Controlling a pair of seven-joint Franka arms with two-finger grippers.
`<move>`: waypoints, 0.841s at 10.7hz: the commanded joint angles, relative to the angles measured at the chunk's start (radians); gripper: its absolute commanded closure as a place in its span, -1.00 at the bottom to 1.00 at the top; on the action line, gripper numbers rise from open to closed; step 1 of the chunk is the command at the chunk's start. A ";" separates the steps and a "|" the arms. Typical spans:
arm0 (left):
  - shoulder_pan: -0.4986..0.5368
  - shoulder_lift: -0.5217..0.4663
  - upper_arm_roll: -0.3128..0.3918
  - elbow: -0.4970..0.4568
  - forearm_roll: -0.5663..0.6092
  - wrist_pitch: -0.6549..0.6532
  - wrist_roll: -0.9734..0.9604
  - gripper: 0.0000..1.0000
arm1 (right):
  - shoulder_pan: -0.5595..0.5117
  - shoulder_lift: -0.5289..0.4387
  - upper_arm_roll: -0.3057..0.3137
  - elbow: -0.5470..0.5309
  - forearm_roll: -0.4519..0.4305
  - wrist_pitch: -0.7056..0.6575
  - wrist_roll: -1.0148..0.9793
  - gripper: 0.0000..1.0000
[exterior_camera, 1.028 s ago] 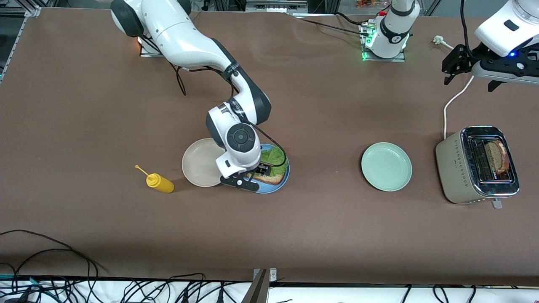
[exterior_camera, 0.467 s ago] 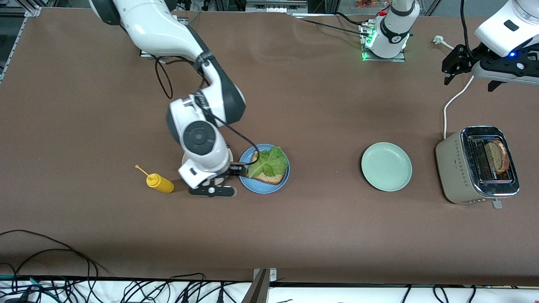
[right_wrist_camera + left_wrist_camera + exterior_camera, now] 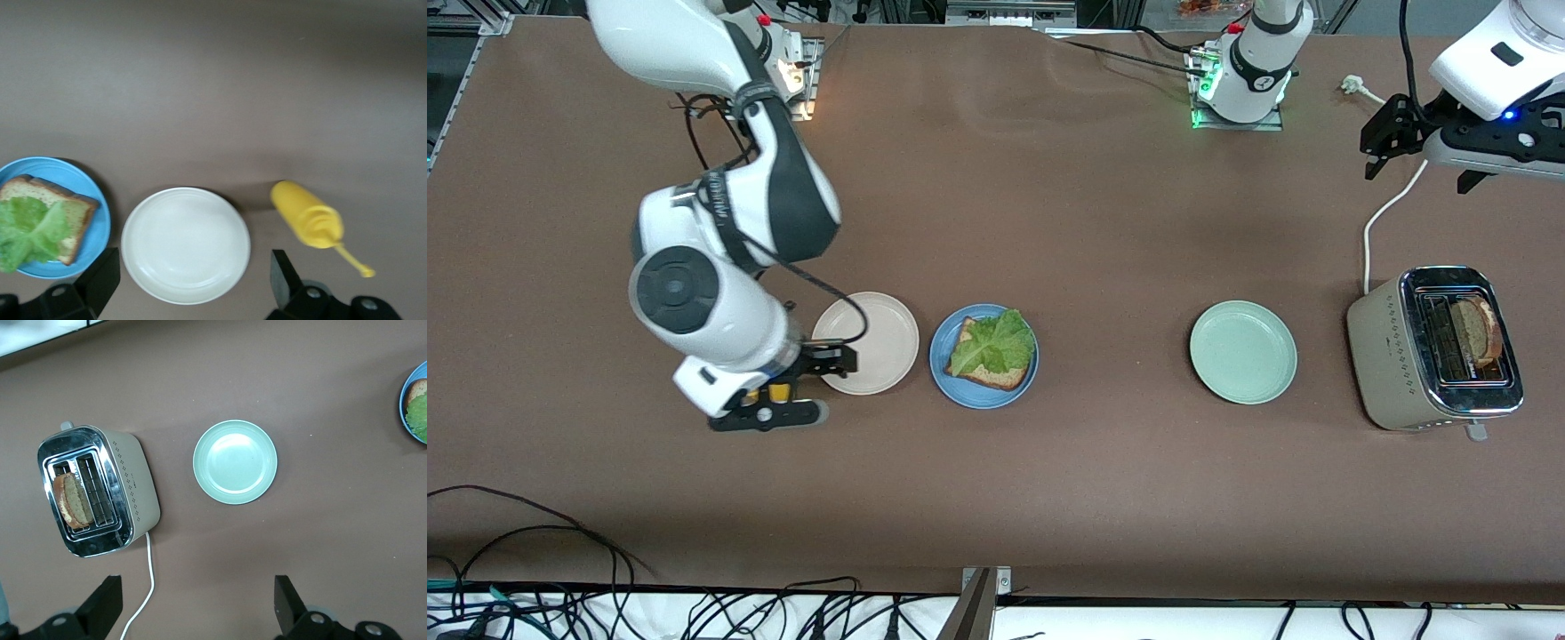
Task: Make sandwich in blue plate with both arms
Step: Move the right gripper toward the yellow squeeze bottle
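Right gripper (image 3: 818,378) hangs spread and empty over the mustard bottle (image 3: 308,217) and white plate (image 3: 879,342); just beside it, the blue plate (image 3: 960,391) holds bread (image 3: 1000,378) topped with lettuce (image 3: 991,345). Left gripper (image 3: 1383,138), also spread, waits above the toaster (image 3: 1383,356), which holds a slice (image 3: 1476,331).

A brown table (image 3: 1049,222) carried a row of things: a yellow squeeze bottle (image 3: 308,217) toward the right arm's end, then a beige-white plate (image 3: 876,342), a blue plate (image 3: 960,391) just beside it, a pale mint-green plate (image 3: 1243,352) well apart, and a beige toaster (image 3: 1383,356) toward the left arm's end. The toaster's white cord (image 3: 1383,213) trailed over the tabletop to a loose plug (image 3: 1352,85) near the left arm's base (image 3: 1240,89).
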 commanded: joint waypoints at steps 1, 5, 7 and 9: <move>0.000 -0.002 0.005 0.007 -0.018 -0.011 -0.001 -1.00 | -0.069 -0.108 0.012 -0.103 0.015 -0.011 -0.159 -1.00; -0.002 -0.002 0.005 0.006 -0.018 -0.011 -0.006 -1.00 | -0.228 -0.223 0.111 -0.221 0.022 -0.024 -0.489 -1.00; 0.001 -0.001 0.006 0.006 -0.014 -0.011 -0.006 -1.00 | -0.296 -0.265 0.144 -0.280 0.028 -0.020 -0.682 -1.00; 0.027 0.001 0.006 0.007 -0.016 -0.009 0.003 -1.00 | -0.363 -0.267 0.144 -0.316 0.127 -0.008 -0.901 -1.00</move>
